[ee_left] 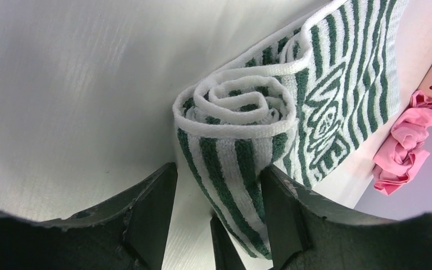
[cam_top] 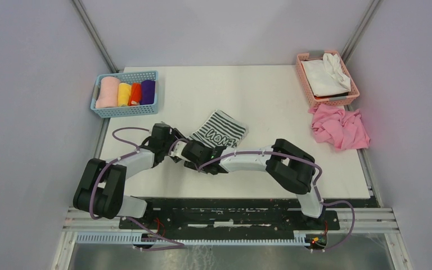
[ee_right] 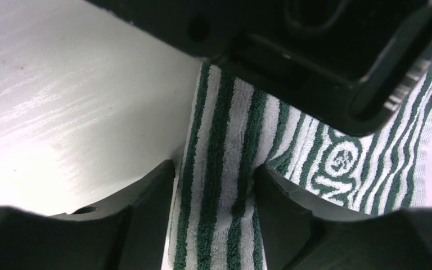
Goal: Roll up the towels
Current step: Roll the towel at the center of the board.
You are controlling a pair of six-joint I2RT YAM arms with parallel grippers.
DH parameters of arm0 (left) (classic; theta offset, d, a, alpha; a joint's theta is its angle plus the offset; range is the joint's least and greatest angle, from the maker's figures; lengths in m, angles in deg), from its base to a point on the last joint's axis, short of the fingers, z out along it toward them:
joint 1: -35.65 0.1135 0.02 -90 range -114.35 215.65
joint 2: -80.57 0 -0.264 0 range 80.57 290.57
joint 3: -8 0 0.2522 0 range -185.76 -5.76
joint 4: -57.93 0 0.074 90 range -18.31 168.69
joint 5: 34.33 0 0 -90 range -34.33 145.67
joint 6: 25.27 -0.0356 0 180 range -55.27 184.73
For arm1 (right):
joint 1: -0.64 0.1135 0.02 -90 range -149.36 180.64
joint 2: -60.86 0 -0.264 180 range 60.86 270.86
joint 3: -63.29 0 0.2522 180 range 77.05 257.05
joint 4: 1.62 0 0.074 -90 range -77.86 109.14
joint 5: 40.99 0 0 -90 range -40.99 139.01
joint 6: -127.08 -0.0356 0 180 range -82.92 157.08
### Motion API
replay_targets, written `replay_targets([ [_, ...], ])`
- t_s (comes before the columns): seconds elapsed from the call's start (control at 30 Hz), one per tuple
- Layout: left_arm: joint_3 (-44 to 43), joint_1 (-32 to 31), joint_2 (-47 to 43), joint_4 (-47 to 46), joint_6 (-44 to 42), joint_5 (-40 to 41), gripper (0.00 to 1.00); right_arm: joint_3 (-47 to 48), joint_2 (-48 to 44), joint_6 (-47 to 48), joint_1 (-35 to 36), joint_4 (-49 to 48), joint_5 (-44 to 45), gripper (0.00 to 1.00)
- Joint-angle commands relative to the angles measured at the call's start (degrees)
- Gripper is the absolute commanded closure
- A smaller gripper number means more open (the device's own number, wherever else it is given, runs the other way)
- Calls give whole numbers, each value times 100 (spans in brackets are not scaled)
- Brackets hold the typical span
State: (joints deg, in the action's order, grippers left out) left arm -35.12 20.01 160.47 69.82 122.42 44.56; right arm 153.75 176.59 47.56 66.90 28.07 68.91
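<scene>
Striped towel (cam_top: 217,131): dark-green-and-white, with white lettering partly showing. It lies on the worktop (cam_top: 259,95). Its near-left end is wound into a tight spiral, and the rest lies flat, running away to the far right.
Purple cloth (cam_top: 148,91): small and plain, already rolled. It lies well beyond the striped towel and to its left, apart from it.
Left fingers (cam_top: 174,145): at the towel's rolled end, set narrow and straddling the spiral. One finger touches the cloth, and a strip of bare worktop shows between the other finger and the roll.
Right fingers (cam_top: 190,151): at the same near-left end, just beside the left fingers. The gap is narrow and filled edge to edge by the striped cloth, and they are still closing on the towel.
Blue basket (cam_top: 126,111): far left of the towel. It holds the purple cloth at the right end of a row of pink, yellow and orange rolls.
Pink cloth (cam_top: 340,127): crumpled in a heap, well to the right of the towel.
Pink basket (cam_top: 329,101): far right of the towel, beyond the pink cloth, holding a white cloth (cam_top: 325,74).
</scene>
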Motion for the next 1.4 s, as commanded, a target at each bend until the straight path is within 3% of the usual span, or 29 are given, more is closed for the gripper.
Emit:
replay_targets([
  [0.0,75,-45,207,591,-87,417,35,-169,392,-329,-6,161,1,44],
  [0.23,57,-45,-172,720,51,513,33,-1021,-94,-1051,-44,328,-800,68],
  [0.47,89,-34,-1552,1320,158,604,23,-1402,-792,-1742,-621,-21,-3192,94],
  [0.7,86,-29,-2886,2041,158,640,19,-1702,-880,-3098,-1708,-1300,-6175,95],
  [0.87,471,-36,-3022,1692,414,179,19,-1864,-321,-4362,-2283,-2514,-7374,94],
  [1.1,522,-43,-2426,946,481,-121,19,-2317,388,-6003,-2743,-4470,-7884,94],
  [1.37,217,-183,-1466,165,488,-282,24,-2662,772,-6349,-2973,-4859,-7728,94],
])
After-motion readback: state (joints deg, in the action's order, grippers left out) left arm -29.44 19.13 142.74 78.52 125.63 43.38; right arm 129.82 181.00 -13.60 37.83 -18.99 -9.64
